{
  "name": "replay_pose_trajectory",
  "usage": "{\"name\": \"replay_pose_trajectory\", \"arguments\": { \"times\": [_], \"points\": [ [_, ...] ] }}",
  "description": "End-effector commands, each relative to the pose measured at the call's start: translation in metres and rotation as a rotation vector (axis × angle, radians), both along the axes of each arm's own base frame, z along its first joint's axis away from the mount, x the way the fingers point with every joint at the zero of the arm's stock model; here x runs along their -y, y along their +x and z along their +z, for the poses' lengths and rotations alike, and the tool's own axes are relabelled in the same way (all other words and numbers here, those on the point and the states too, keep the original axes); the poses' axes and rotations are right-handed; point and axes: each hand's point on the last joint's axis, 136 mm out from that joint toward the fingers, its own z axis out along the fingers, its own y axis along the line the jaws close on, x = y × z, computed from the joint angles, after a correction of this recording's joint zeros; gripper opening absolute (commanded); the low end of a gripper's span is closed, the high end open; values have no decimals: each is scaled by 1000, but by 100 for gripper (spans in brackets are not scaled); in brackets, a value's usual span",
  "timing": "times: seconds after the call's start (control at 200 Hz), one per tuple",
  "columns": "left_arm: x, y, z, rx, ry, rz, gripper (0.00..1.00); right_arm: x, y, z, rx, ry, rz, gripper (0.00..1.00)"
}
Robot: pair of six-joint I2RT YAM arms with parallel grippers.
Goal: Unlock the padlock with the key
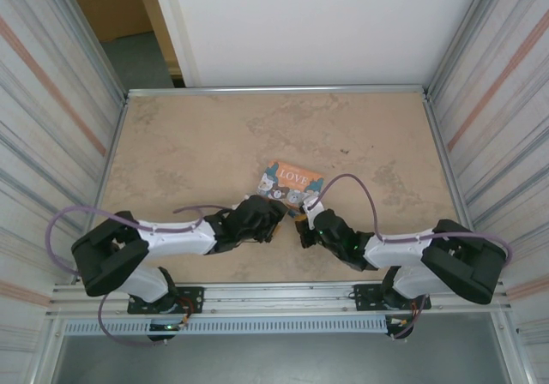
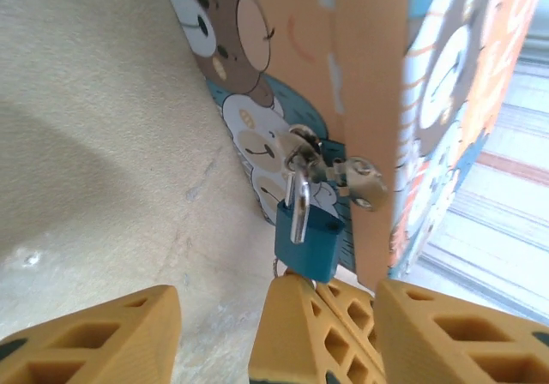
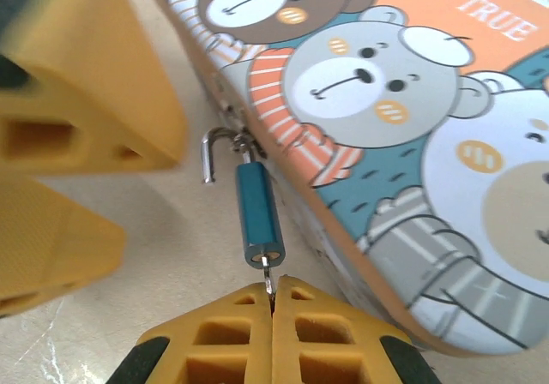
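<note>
With the left pincer (image 2: 274, 303) apart, only the right pincer (image 3: 272, 303), clamped on the key (image 3: 268, 277), steadies the padlock (image 3: 257, 213), so a sideways tug may pull the key out.

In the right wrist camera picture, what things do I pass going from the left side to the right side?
Left gripper fingers → blue padlock → bear box.
</note>
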Motion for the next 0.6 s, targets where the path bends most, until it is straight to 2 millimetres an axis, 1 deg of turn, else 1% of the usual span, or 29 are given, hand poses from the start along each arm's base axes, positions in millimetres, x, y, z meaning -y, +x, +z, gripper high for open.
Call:
{"name": "replay_pose_trajectory", "arguments": {
  "times": [0.0,0.125,0.17,0.21,0.281,0.311,0.391,0.511,0.566,0.596],
  "points": [
    [-15,8,30,120,101,-11,66,12,-4,-9,-91,64,-44,0],
    [-33,18,61,267,214,-25,71,18,-6,-16,-208,108,-60,0],
    [-43,22,71,313,273,-24,73,19,-8,-18,-256,123,-56,0],
    [-51,25,78,348,323,-26,76,20,-9,-21,-297,127,-58,0],
    [-63,33,87,400,375,-43,77,25,-11,-27,-355,126,-72,0],
    [-67,36,88,404,381,-49,78,27,-11,-29,-370,129,-86,0],
    [-76,46,87,413,372,-72,79,35,-11,-35,-406,139,-120,0],
    [-88,58,76,381,371,-117,79,39,-11,-40,-435,118,-127,0],
    [-90,64,70,373,383,-164,79,39,-10,-40,-437,98,-124,0],
    [-90,66,67,363,384,-190,79,39,-10,-40,-438,89,-122,3]
  ]
}}
